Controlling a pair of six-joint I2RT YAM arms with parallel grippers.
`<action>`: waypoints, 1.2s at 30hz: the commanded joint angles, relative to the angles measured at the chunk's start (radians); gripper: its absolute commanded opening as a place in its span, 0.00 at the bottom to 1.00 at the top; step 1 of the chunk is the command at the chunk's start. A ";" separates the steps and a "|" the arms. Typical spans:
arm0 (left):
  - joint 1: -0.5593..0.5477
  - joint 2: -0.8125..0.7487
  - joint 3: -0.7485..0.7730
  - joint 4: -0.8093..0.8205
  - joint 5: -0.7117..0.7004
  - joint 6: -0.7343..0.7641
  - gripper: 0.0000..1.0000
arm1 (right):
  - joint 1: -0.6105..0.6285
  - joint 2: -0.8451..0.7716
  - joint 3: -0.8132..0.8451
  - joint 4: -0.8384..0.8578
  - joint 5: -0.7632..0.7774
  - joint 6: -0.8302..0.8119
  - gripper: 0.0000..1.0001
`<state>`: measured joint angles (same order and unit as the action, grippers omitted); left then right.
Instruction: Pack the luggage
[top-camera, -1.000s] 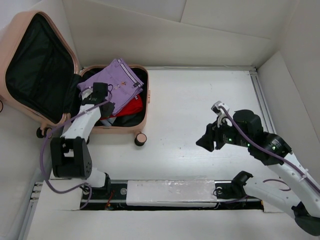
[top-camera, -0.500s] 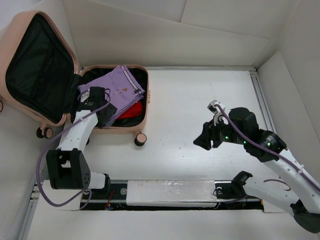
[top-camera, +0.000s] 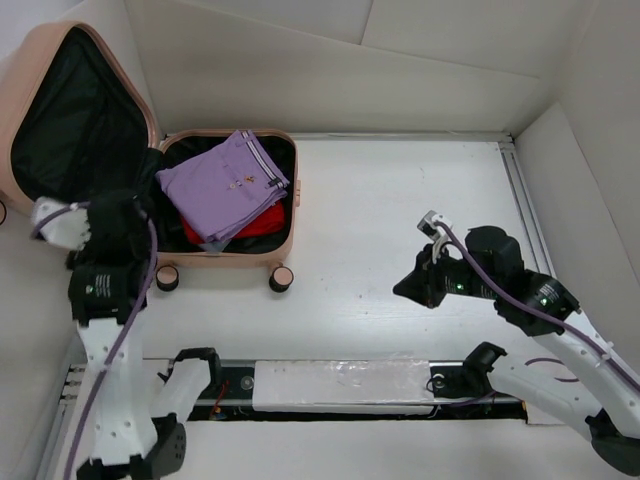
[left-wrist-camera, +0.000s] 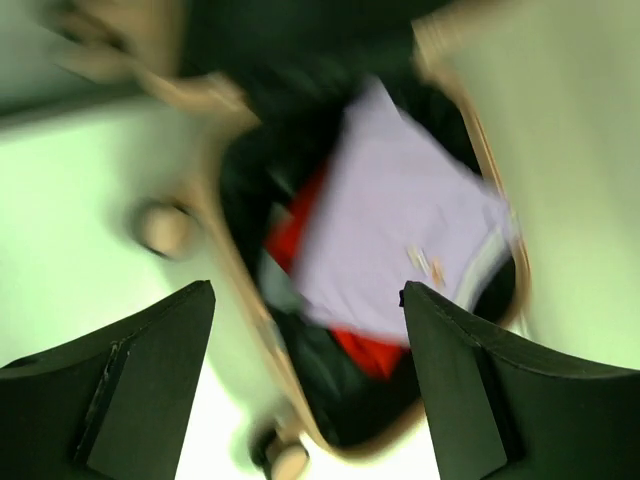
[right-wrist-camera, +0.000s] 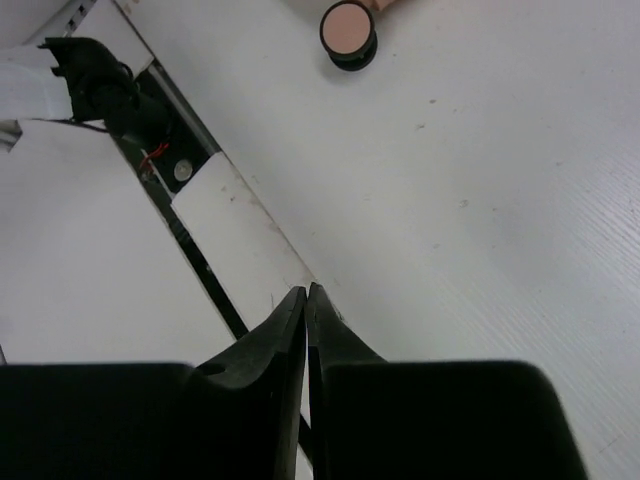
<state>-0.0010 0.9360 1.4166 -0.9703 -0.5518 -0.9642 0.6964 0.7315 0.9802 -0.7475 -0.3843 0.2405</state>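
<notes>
The salmon-pink luggage (top-camera: 291, 215) lies open at the far left, its black-lined lid (top-camera: 70, 140) raised. A folded purple garment (top-camera: 226, 183) rests on top of a red one (top-camera: 266, 222) in the base. My left gripper (top-camera: 128, 222) hangs open and empty just left of the base, by the hinge. The blurred left wrist view shows the purple garment (left-wrist-camera: 400, 230), the red one (left-wrist-camera: 372, 352) and the luggage rim (left-wrist-camera: 232, 285) beyond my open left gripper (left-wrist-camera: 308, 300). My right gripper (top-camera: 415, 285) is shut on nothing over bare table (right-wrist-camera: 480, 200); its fingertips (right-wrist-camera: 307, 292) meet.
Two luggage wheels (top-camera: 283, 277) (top-camera: 167, 277) stick out toward the arms; one wheel (right-wrist-camera: 348, 32) shows in the right wrist view. White walls (top-camera: 590, 150) box in the table. The arms' base rail (top-camera: 340, 385) runs along the near edge.
My left gripper opened, let go of the purple garment and drew back to the left out of the luggage. The garment now lies flat there. My right gripper's jaws closed.
</notes>
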 joint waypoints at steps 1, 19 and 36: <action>0.103 -0.034 0.034 -0.151 -0.210 0.037 0.73 | 0.011 -0.014 -0.005 0.076 -0.065 -0.010 0.09; 0.455 0.391 0.498 -0.151 -0.292 0.344 0.76 | 0.097 -0.004 0.044 0.008 -0.036 -0.049 0.68; 0.464 0.580 0.542 -0.140 -0.270 0.303 0.35 | 0.097 0.017 0.044 -0.033 0.107 -0.058 0.68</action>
<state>0.4587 1.5074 1.9697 -1.1149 -0.8127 -0.6502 0.7864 0.7628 0.9924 -0.7784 -0.3298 0.2005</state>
